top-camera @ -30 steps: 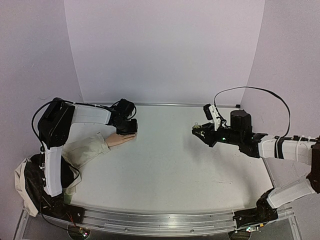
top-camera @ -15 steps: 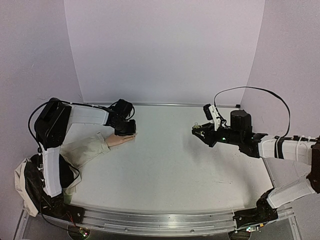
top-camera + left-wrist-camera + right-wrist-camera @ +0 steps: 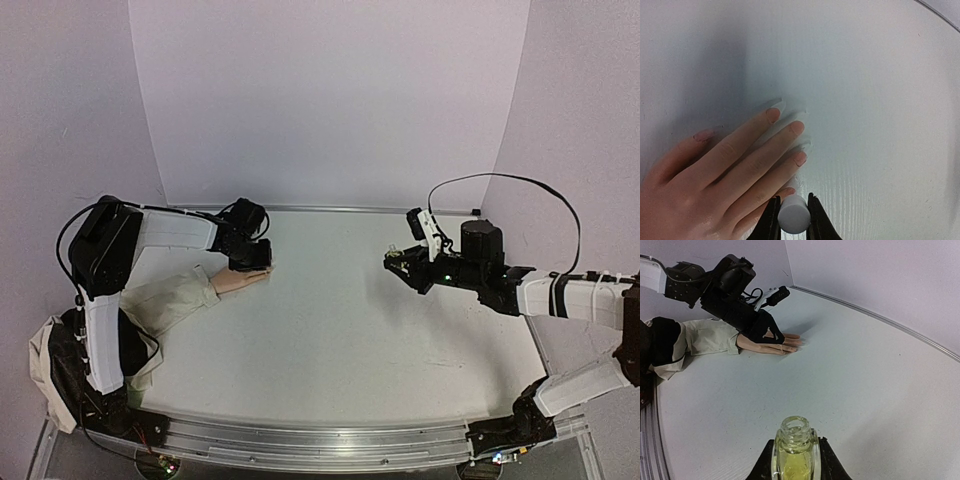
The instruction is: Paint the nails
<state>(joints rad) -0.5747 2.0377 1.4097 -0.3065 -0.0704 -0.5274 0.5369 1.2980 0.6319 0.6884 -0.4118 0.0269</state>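
The pale peach mannequin hand (image 3: 715, 170) lies flat on the white table, its beige sleeve (image 3: 170, 303) trailing to the left. Its nails show in the left wrist view: index (image 3: 772, 114), middle (image 3: 797, 127), ring (image 3: 800, 159). My left gripper (image 3: 793, 198) is shut on a white round brush cap (image 3: 794, 215), right at the little finger's tip (image 3: 788, 191); the brush itself is hidden under the cap. In the top view this gripper (image 3: 256, 258) covers the fingertips. My right gripper (image 3: 795, 442) is shut on the open yellowish-green bottle (image 3: 794, 452), held at the right (image 3: 398, 257).
The white table (image 3: 330, 320) ends at a back wall with a metal strip (image 3: 340, 210). A cable loops over the right arm (image 3: 540, 190). The left arm's upper link (image 3: 100, 250) stands over the sleeve. A metal rail (image 3: 320, 445) runs along the near edge.
My left gripper has edged slightly to the left over the fingertips, cap still held. The right arm and bottle have not moved.
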